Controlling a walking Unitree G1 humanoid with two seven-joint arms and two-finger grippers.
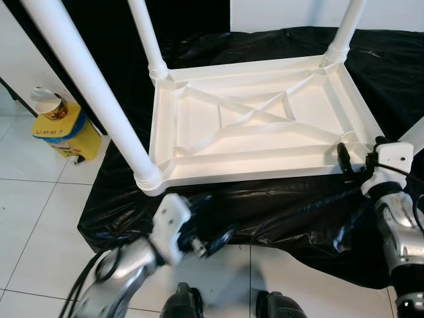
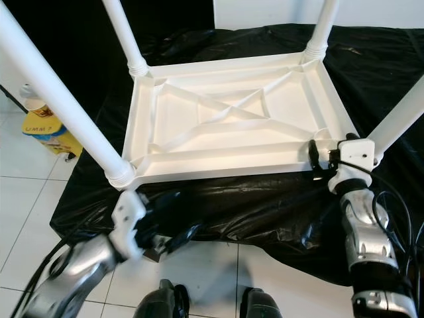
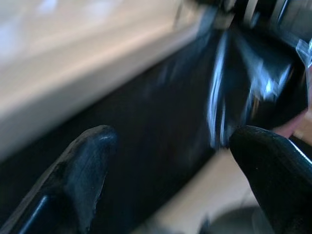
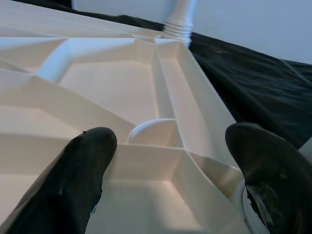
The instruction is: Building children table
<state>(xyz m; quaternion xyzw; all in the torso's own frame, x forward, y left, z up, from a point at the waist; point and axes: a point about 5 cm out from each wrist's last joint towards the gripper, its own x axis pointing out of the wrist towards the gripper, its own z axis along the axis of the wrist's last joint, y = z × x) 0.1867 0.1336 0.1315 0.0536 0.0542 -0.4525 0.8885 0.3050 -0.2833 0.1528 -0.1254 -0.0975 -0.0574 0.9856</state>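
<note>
A white plastic children's table [image 1: 252, 119] lies upside down on a black sheet [image 1: 298, 199]. White legs stand up from its near left corner [image 1: 86, 79], far left corner [image 1: 147, 33] and far right corner [image 1: 344, 30]. A fourth leg [image 2: 401, 116] slants out to the right from the near right corner. My right gripper [image 2: 317, 162] is open at that corner, its fingers over the ribbed underside [image 4: 146, 97]. My left gripper [image 1: 211, 225] hangs open low in front of the sheet's near edge, holding nothing; its wrist view is blurred.
A yellow container [image 1: 66, 129] with a jar on top stands on the white tile floor to the left. The black sheet drapes down at the front. My own feet [image 1: 232, 305] are just before it. A white wall runs behind the table.
</note>
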